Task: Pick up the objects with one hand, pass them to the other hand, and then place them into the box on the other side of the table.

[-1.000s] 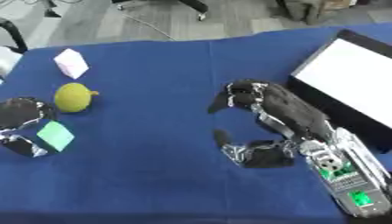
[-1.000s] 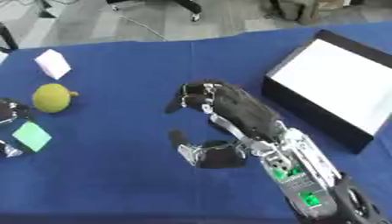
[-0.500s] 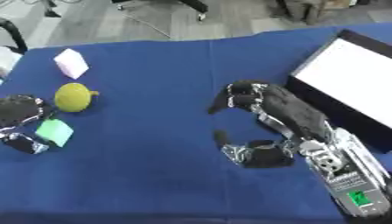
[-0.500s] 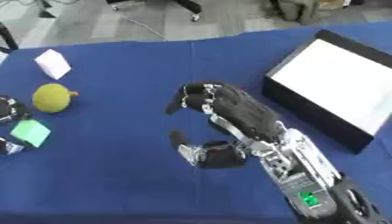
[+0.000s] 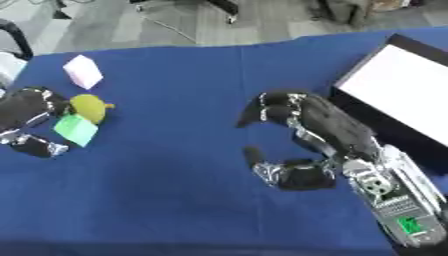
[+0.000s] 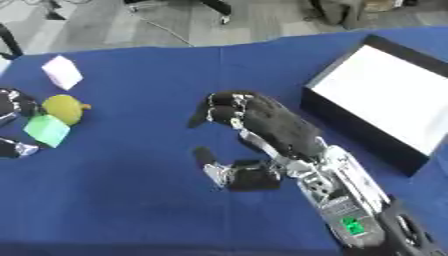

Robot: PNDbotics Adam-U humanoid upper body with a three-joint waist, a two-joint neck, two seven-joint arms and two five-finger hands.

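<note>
My left hand is at the table's left edge, its fingers and thumb curled round a green block. The block touches or nearly touches a yellow-green fruit lying on the blue cloth. A white cube sits farther back. My right hand hovers palm-down over the table's middle. Its fingers are loosely bent, its thumb is spread, and it holds nothing. The black box with a white inside stands at the right.
Blue cloth covers the whole table. Beyond the far edge are a grey floor and chair legs. Bare cloth lies between the two hands.
The green block has moved up and right toward the fruit, carried by my left hand. My right hand has stayed where it was.
</note>
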